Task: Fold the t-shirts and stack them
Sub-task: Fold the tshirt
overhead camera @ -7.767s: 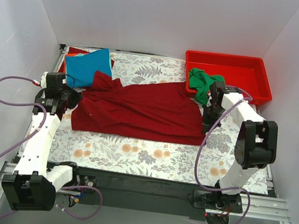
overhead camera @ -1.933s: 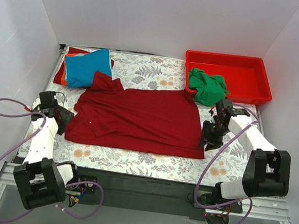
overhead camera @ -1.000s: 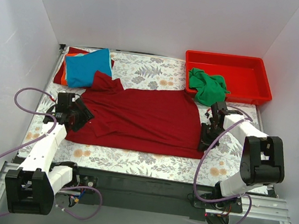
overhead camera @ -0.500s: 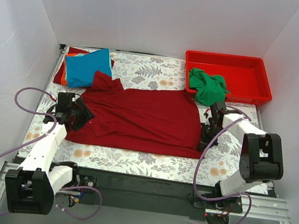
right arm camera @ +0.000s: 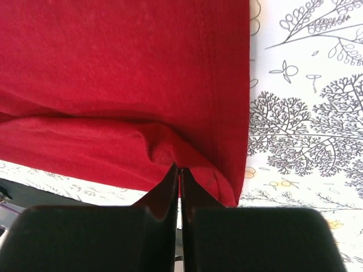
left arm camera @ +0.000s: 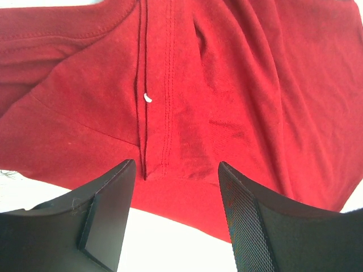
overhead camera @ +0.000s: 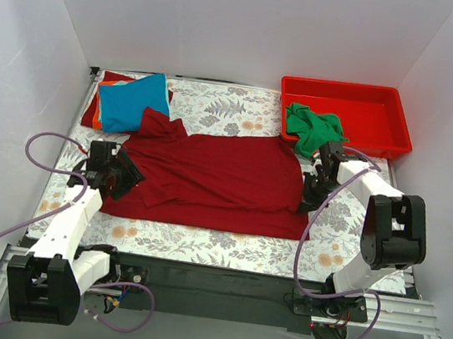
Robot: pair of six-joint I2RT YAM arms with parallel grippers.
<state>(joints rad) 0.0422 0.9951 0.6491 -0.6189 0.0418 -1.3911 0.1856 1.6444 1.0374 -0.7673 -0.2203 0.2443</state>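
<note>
The large dark red t-shirt (overhead camera: 209, 175) lies spread flat mid-table. My right gripper (overhead camera: 306, 201) is shut on a raised fold of its hem near the right front corner; in the right wrist view the jaws (right arm camera: 179, 169) pinch the dark red cloth (right arm camera: 113, 73). My left gripper (overhead camera: 123, 175) stands open at the shirt's left edge, and in the left wrist view its jaws (left arm camera: 177, 168) straddle the sleeve seam of the shirt (left arm camera: 227, 85) without closing. A green t-shirt (overhead camera: 312, 129) hangs over the tray's front rim. A bright blue t-shirt (overhead camera: 133, 102) tops a pile at the back left.
The rigid red tray (overhead camera: 363, 100) stands at the back right. Orange and red cloth (overhead camera: 104, 81) shows under the blue shirt. The floral table cloth (overhead camera: 225, 241) covers the table, with white walls on three sides. Cables loop beside both arms.
My right gripper's jaws are shut on the dark red shirt's hem, a little lower than before. The left arm has moved down and its gripper has opened.
</note>
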